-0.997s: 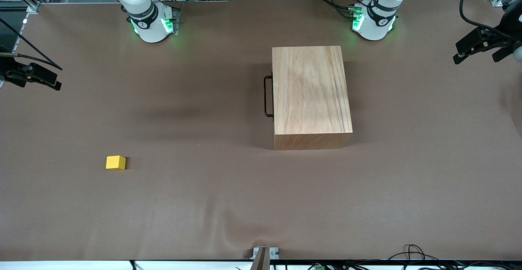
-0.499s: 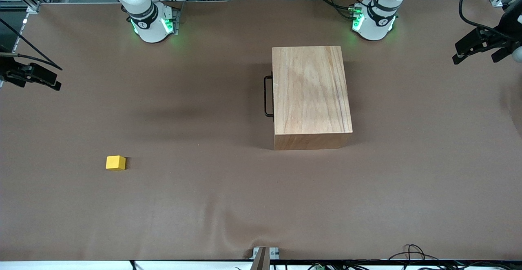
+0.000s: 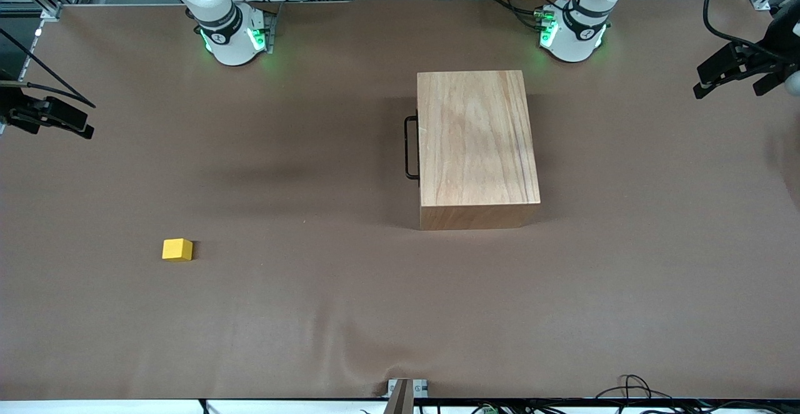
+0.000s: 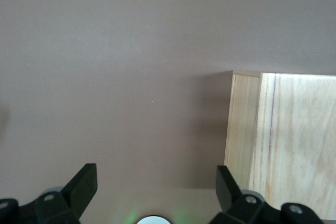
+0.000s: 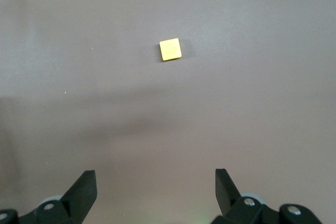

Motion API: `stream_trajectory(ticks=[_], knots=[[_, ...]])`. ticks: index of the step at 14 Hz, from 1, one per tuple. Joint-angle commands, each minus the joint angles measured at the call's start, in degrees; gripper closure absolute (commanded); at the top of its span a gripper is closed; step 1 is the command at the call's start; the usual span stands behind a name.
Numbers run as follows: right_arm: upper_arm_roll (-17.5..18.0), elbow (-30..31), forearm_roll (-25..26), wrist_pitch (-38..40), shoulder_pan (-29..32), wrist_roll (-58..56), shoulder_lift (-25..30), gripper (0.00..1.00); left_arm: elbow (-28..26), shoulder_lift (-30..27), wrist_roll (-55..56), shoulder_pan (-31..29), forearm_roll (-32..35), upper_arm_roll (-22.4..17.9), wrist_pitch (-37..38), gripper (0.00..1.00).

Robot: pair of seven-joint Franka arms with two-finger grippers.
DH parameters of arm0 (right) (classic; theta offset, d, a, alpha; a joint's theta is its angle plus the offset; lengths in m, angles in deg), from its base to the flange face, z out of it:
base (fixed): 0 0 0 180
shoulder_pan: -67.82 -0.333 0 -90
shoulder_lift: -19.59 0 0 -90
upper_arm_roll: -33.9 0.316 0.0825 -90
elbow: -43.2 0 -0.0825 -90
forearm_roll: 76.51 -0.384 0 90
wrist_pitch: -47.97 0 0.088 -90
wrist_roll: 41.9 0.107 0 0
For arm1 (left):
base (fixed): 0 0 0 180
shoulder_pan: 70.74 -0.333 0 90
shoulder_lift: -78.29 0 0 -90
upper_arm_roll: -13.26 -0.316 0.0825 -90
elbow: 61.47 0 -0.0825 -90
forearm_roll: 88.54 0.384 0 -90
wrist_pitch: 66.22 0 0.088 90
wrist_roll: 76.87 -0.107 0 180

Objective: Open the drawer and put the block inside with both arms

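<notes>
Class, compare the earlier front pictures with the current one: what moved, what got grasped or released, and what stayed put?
Nothing visibly changed. The left gripper and right gripper hang open at the table's ends, holding nothing. The block lies where it did, and the drawer stays closed in the wooden box.

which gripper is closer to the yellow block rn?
Right. The right gripper hangs open at the right arm's end of the table, where the block lies. The left gripper is up at the left arm's end, past the wooden box.
</notes>
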Motion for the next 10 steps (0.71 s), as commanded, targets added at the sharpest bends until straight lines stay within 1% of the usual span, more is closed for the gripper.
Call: stream_trajectory(ticks=[1,10], knots=[[-0.1,-1.0,0.3,0.1,-0.3,0.5,-0.5,0.00,0.9,0.2,-1.2,-0.2,1.1,0.2,0.9,0.00],[-0.1,-1.0,0.3,0.1,-0.4,0.6,-0.5,0.00,0.9,0.3,-1.5,-0.1,1.1,0.3,0.9,0.00]])
